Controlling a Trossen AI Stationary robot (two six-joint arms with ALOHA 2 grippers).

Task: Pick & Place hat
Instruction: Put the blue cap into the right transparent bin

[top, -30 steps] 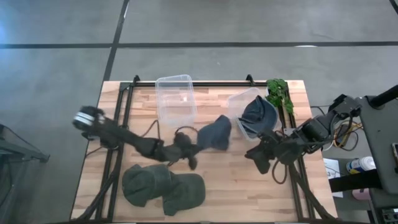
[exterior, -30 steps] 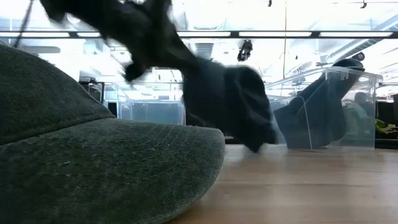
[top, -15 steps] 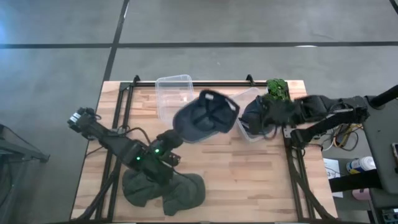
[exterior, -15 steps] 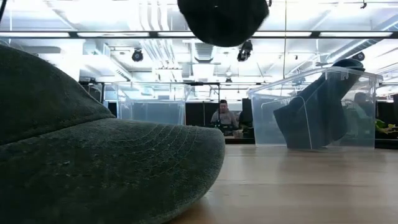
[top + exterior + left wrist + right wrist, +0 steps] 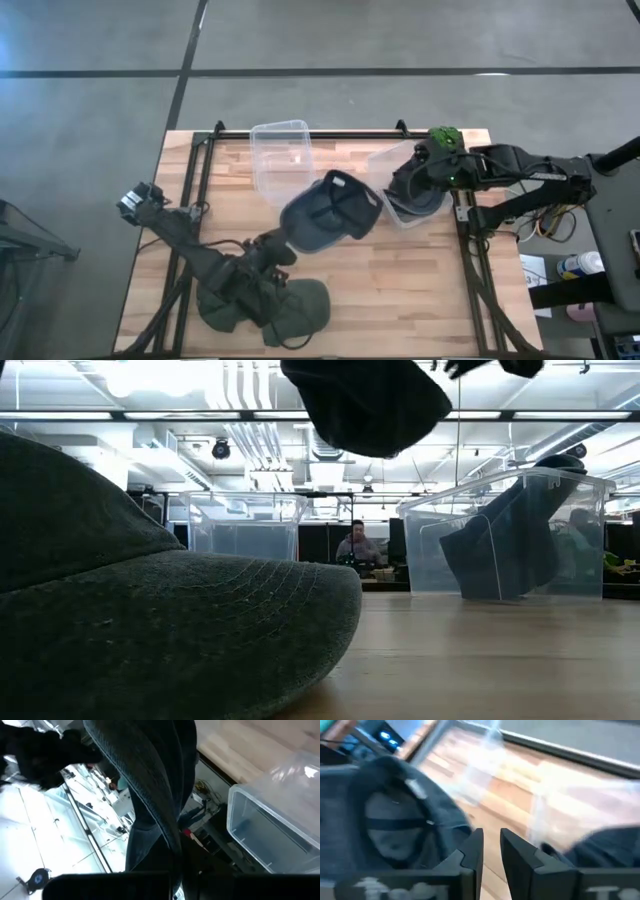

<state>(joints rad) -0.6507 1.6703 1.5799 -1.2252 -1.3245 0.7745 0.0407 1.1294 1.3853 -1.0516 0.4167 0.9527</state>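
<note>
While it hangs clear above the desk (image 5: 420, 280), the dark blue hat (image 5: 328, 212) shows itself a soft, light article: crown sagging, brim (image 5: 150, 785) stiffer and holding its curve. Location: mid-desk, aloft, beside the empty clear bin (image 5: 282, 158). Carrier: left pincer (image 5: 268, 243), clenched on the hat's edge. Best purchase, by judgement, is the brim or seamed rim; the loose crown would fold and slip. Not fragile. Right pincer (image 5: 487, 851): over the second bin (image 5: 400, 190), which holds another dark hat (image 5: 418, 186); fingers narrowly parted, holding nothing visible. Two green hats (image 5: 262, 305) lie at the near desk edge.
</note>
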